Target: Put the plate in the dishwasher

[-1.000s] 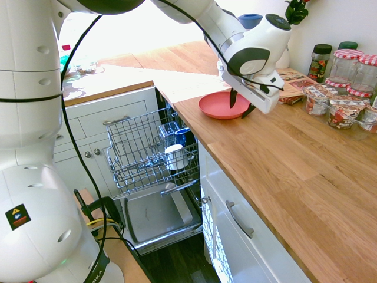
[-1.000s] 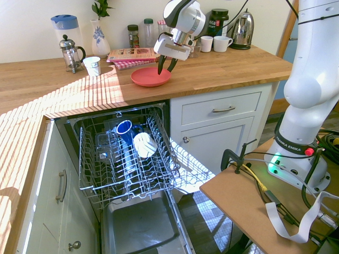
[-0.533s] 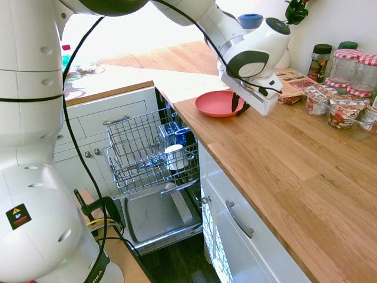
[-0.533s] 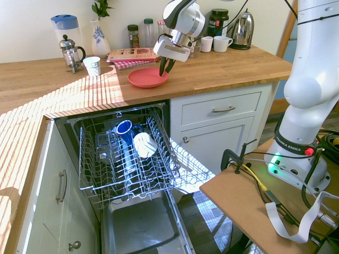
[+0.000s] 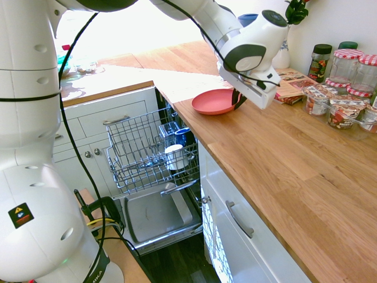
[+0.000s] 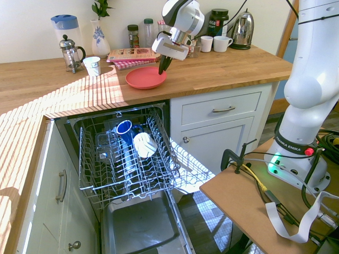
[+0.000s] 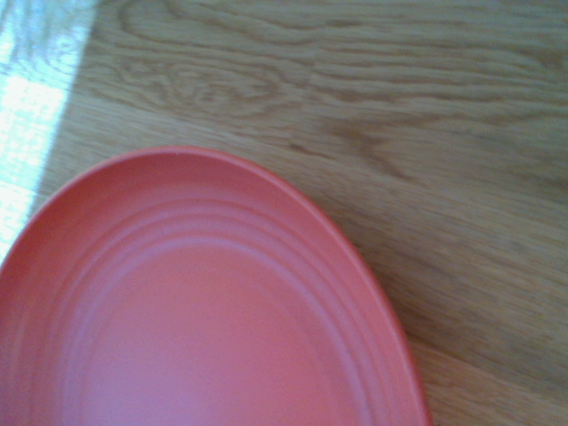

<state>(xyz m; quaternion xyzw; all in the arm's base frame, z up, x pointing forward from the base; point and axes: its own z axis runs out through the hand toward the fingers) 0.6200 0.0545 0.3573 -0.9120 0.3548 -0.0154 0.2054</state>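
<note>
Coral-red and round, the shallow plate (image 6: 145, 78) lay on the light wooden surface (image 6: 212, 74), its ringed interior facing up. Clock directions here were read in the second exterior view, with 12 o'clock at the picture's top. The robot's dark fingers (image 6: 164, 64) were closed together, pointing down at the plate's rim at about 2 o'clock. Whether they pinched the rim or only stood against it, I could not tell.

From the plate, the open dishwasher (image 6: 132, 164) lay toward 6 o'clock, below the surface, with its grey metal wire rack (image 6: 127, 182) pulled out. In the rack were 1 blue mug (image 6: 125, 131) and 1 white cup-shaped item (image 6: 144, 144), the mug at the white item's 10 o'clock.

Magazines with colourful covers (image 6: 136, 54) lay at the plate's 11 o'clock. A white patterned cup (image 6: 92, 66) stood near 9 o'clock, and a glass and metal French press (image 6: 70, 54) and a white vase with blue decoration (image 6: 100, 39) stood near 10 o'clock. Toward 2 o'clock were 2 white mugs (image 6: 214, 44) and, beyond them, a shiny metal kettle (image 6: 243, 32).
</note>
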